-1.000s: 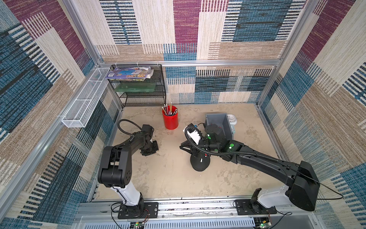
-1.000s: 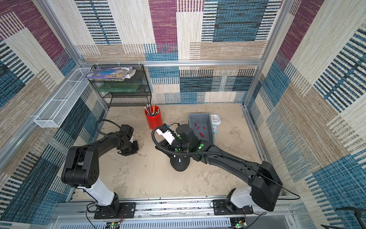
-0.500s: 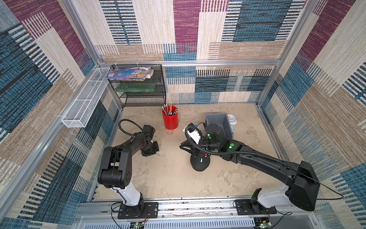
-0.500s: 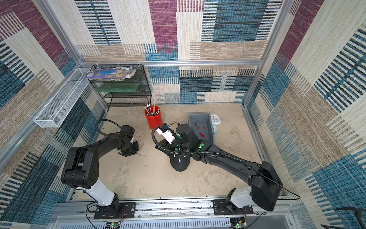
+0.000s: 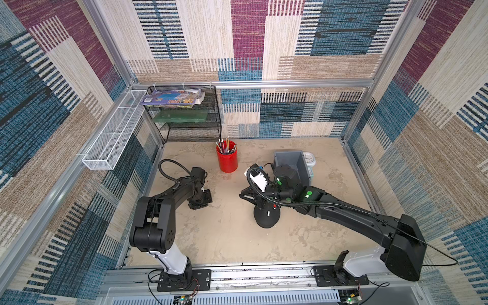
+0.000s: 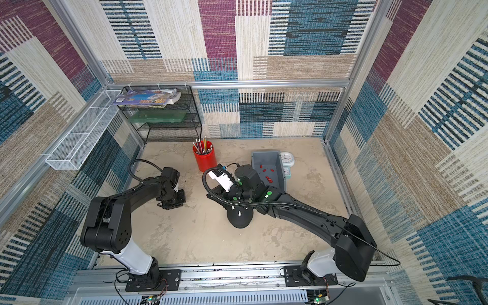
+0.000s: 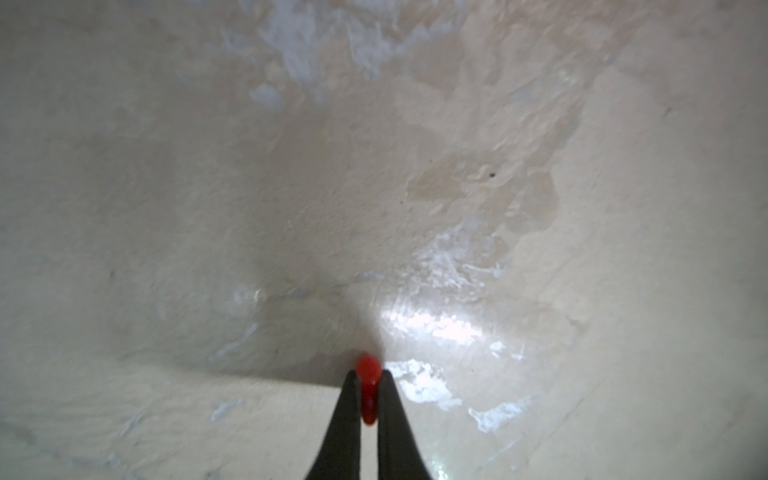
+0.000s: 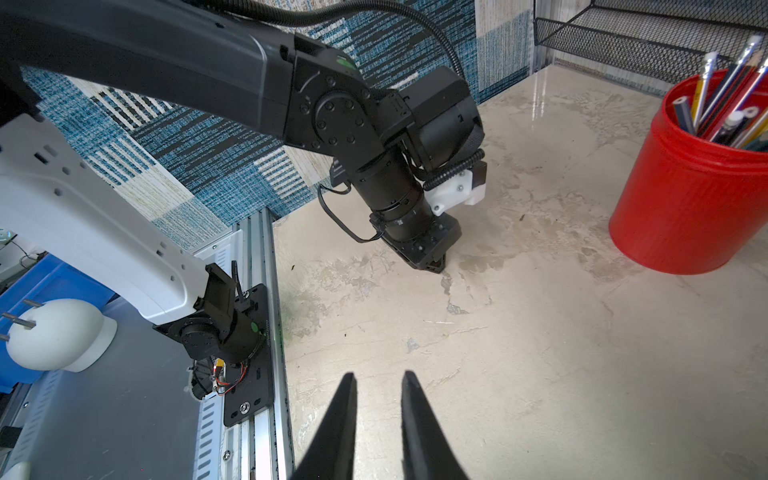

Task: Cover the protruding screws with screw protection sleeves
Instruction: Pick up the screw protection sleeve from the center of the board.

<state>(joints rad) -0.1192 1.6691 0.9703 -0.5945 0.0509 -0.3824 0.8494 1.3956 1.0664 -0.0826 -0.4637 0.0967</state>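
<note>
Tabletop: one dome, maybe three screws.

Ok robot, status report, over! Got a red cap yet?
Left gripper shut on one red sleeve. Right gripper open, empty. Right arm overhangs black dome; a bare screw shows.

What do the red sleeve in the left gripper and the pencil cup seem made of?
The red sleeve: probably soft plastic or rubber, smooth, slightly glossy rounded tip. The pencil cup: likely matte red plastic, with a smooth wall.
</note>
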